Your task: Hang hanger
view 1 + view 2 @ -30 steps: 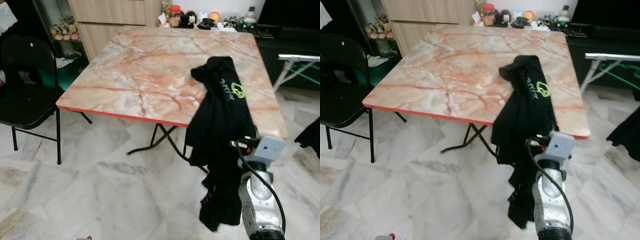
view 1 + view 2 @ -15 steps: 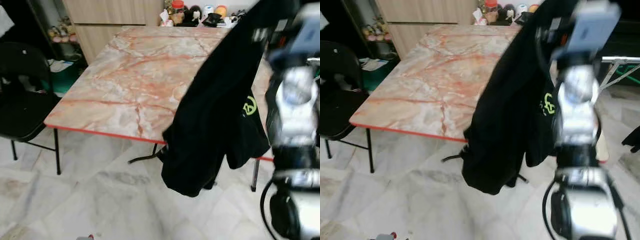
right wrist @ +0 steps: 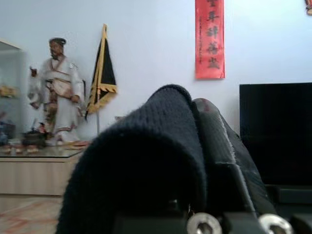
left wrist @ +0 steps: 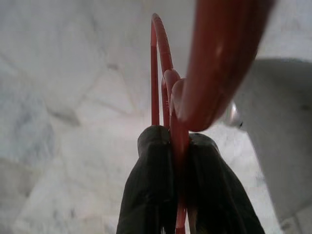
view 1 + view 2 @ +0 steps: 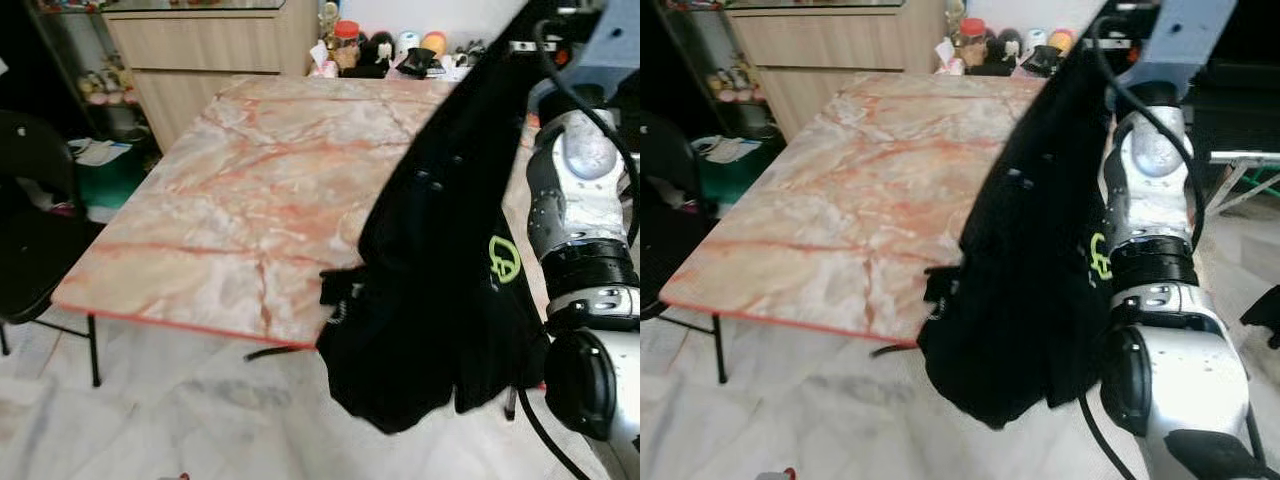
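Observation:
A black garment with a green logo hangs in the air in front of the marble table's near right corner, held up by my raised right arm. In the right wrist view the black cloth lies draped over my right gripper, whose fingers pinch it. A red hanger is clamped between the two black fingers of my left gripper, low over the marble floor. The hanger's hook end is blurred close to the lens.
The orange-veined marble table stands just ahead, with jars and toys along its far edge. A black chair is at the left and a wooden cabinet behind. A drying rack leg stands at the right.
My right arm has lifted the black garment off the table's corner and now holds it high. The camera has moved closer to the table.

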You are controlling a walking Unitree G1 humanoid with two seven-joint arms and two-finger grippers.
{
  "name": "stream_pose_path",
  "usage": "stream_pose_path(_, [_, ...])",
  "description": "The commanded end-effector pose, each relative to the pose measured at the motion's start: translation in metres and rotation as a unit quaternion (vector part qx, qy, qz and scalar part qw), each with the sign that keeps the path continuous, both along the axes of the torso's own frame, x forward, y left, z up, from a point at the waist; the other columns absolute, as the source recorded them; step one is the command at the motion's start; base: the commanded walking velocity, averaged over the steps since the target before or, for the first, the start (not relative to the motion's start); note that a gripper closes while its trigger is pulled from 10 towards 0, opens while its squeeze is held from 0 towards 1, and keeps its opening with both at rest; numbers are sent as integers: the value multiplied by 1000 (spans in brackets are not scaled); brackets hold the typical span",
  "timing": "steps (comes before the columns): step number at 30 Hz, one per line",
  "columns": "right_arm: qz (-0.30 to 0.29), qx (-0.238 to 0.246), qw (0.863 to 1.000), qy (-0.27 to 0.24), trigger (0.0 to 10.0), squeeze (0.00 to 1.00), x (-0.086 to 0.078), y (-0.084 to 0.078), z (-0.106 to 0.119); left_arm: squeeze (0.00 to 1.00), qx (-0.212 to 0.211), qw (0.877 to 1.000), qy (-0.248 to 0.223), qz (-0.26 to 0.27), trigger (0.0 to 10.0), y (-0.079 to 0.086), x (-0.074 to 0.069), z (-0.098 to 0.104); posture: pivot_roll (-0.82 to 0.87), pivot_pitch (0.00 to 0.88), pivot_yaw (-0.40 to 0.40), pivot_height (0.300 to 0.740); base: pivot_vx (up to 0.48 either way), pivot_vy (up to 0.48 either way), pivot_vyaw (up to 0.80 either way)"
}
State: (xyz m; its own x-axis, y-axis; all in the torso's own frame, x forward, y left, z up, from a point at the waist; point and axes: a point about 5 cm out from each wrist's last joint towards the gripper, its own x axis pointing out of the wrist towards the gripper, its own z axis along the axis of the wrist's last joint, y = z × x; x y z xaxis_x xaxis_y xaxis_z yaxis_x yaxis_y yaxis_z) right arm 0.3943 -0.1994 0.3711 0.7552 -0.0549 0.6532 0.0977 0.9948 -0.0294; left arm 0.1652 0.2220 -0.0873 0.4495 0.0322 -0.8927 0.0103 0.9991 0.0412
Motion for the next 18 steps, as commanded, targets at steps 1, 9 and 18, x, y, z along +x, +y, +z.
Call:
stream_pose_path(1, [11,-5,1000,-28,10000,0,-3,10,16,0,15,1000,20,2,10000,11,-11,-2,-15,130,62,740,375,0,0])
stream_pose_path(9, [10,16,1000,8,10000,0,3,4,-6,0,18,999,26,-3,10000,11,-13,-3,-23,150,59,740,365,0,0])
stream_pose_path(18, [-3,87,993,85,10000,0,-17,3,-88,0,15,999,39,-11,10000,11,-19,-5,-27,184,49,740,29,0,0])
